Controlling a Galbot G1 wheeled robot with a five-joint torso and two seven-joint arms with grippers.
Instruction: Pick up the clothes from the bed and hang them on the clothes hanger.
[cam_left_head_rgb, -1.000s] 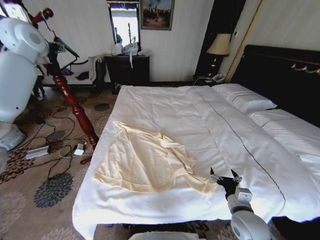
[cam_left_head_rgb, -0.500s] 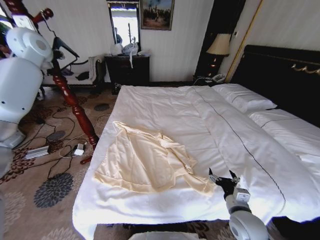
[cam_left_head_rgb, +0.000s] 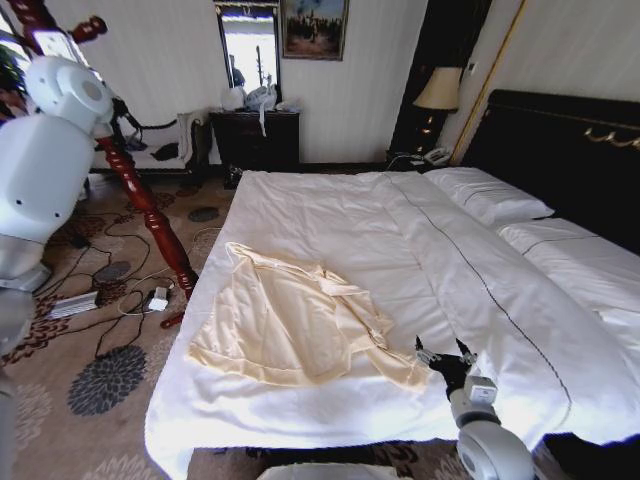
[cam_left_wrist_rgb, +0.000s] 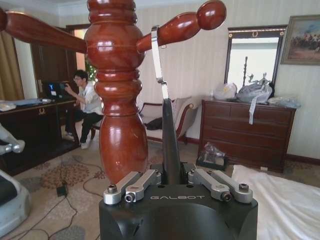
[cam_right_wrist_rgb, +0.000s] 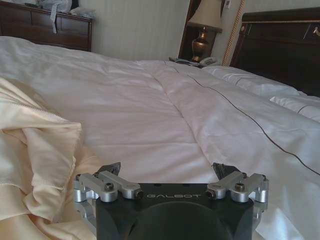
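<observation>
The right gripper (cam_left_head_rgb: 444, 352) hovers low over the bed (cam_left_head_rgb: 330, 215) with its jaws spread wide, the clothes (cam_left_head_rgb: 295, 325) lying flat just beside its fingertips. The left gripper (cam_left_wrist_rgb: 172, 176) is clamped on the clothes hanger (cam_left_wrist_rgb: 169, 142), whose metal hook rests on a peg of the wooden stand (cam_left_wrist_rgb: 116, 100) directly ahead of it.

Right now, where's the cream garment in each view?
Head view: cream garment spread on the bed's near left part, by the right end effector.
Right wrist view: bunched along one edge.
Left wrist view: not in it.
Shared landmark: white duvet.
</observation>
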